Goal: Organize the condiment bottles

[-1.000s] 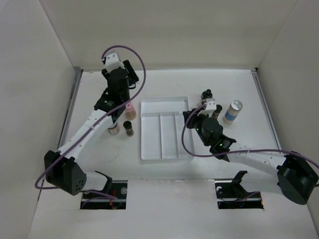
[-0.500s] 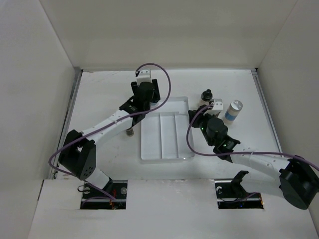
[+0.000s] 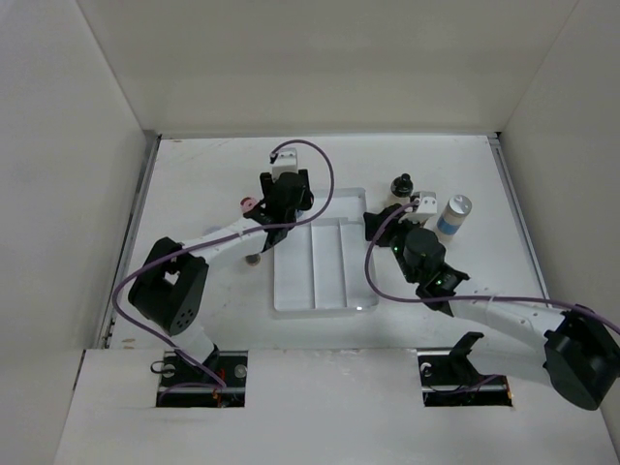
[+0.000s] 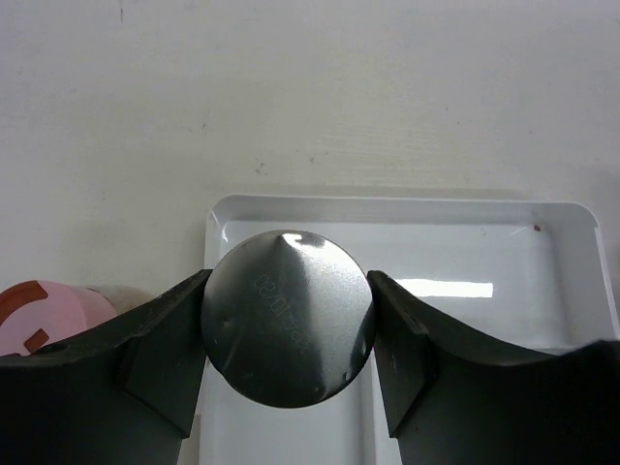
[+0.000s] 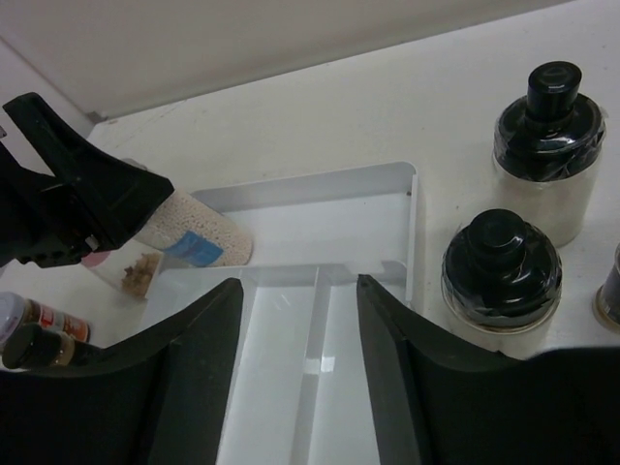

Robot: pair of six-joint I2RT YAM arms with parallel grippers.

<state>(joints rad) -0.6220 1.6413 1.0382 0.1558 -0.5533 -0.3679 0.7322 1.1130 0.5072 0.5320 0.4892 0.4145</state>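
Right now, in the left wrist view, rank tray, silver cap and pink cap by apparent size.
Largest to smallest: white tray; silver cap, enlarged by nearness; pink cap, partly hidden, so unsure.

— What is seen on the white table point(image 3: 484, 165)?
— A white tray point(image 3: 329, 276) is set near its middle, divided into long compartments.
— Around it?
— Pale walls point(image 3: 320, 68) are raised on three sides.
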